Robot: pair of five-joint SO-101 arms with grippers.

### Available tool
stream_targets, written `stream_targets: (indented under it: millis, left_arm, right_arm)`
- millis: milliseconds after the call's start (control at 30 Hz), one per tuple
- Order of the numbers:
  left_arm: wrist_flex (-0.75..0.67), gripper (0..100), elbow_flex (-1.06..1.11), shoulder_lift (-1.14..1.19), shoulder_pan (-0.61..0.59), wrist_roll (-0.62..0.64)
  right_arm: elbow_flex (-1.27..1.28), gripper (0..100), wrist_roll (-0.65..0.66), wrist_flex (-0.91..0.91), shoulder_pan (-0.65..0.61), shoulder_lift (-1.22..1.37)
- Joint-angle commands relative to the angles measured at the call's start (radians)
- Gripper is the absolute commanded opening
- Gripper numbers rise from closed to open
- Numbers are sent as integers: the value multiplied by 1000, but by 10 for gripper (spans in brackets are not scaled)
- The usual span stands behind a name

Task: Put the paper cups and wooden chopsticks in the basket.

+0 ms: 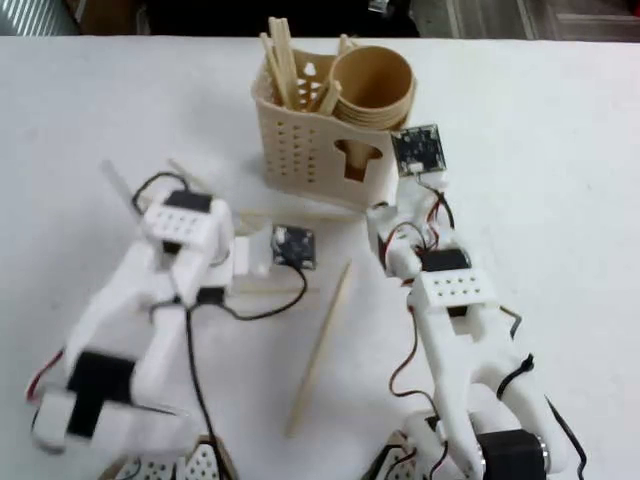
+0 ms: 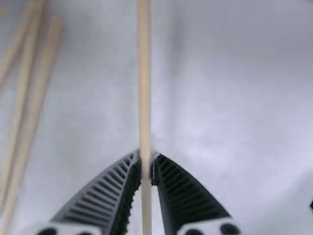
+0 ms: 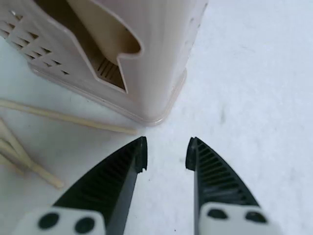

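"Two grippers — how do they stand?"
"The left gripper (image 2: 145,161) is clamped on a chopstick (image 2: 143,88). The right gripper (image 3: 166,152) is parted, just beside the basket (image 3: 161,58)."
"Paper cups (image 1: 372,85)?"
"Nested in the basket, beside more chopsticks (image 1: 283,60) — one loose chopstick (image 1: 319,347) lies between the arms."

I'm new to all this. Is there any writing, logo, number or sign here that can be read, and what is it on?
No text here can be read.
The basket has only punched holes and a cut-out handle, no lettering.
The paper cups and wooden chopsticks look plain.
The circuit board beside the basket, and another on the other arm, may carry markings, but they are too small and blurred to tell.
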Motion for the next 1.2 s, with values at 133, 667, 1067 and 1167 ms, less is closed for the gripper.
stream_targets:
  millis: [133,667,1067,1167]
  left_arm:
    - [-14,24,-20,-361,12,155]
    - [-356,24,-433,-449,15,772]
    - [-845,24,-397,-447,71,1180]
    - [-951,24,-359,-446,111,1186]
  right_arm:
    - [-5,144,6,-22,1,-36]
    - [-5,144,6,-22,1,-36]
    - [-5,144,6,-22,1,-36]
    - [-6,144,6,-22,1,-36]
